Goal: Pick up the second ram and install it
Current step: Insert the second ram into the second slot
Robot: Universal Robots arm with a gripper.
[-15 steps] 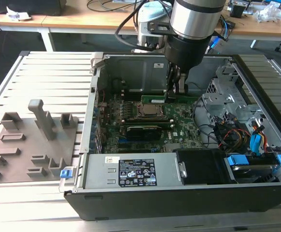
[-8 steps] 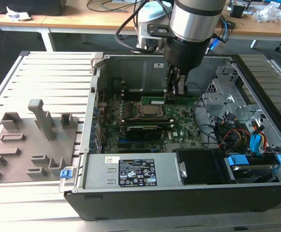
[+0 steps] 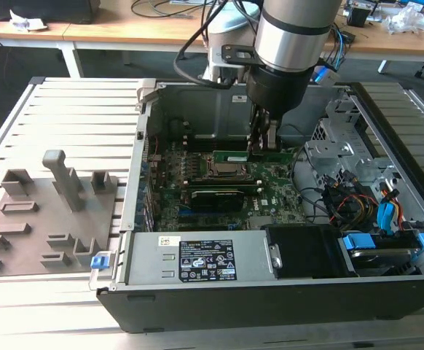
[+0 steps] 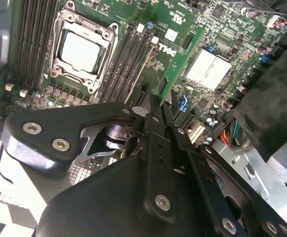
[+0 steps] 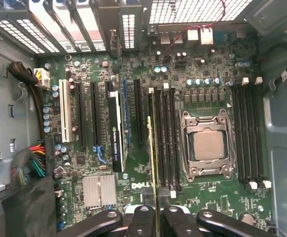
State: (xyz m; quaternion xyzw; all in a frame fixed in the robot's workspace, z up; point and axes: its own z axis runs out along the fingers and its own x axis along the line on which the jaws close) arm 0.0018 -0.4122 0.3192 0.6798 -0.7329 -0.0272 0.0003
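Holding the second ram by one end, the hand hangs inside the open computer case, near the middle of the exterior view. The green stick lies flat and long, just above the motherboard, beside the CPU socket. At the lower left of this frame, a grey holder tray sits on the slatted counter, right beside the case.

In the second wrist view, the hand sits low in the middle, with its two black fingers pinched shut on the edge of the second ram. The stick runs up and away from the fingers at a slant, over the board between the silver heatsink and the dark memory slots beside the socket at the upper left.

In the first wrist view, the hand is at the bottom middle. The second ram looks like a thin line going up the frame, over the slots left of the socket. A black card stands further left.

What could go wrong, I think: the stick looks a bit slanted next to the slots. If it goes down crooked, it may hit the slot edge and not click in. Pushing hard then could bend it or hurt the board. The grip is only on one end, so the stick could also tip or slip.
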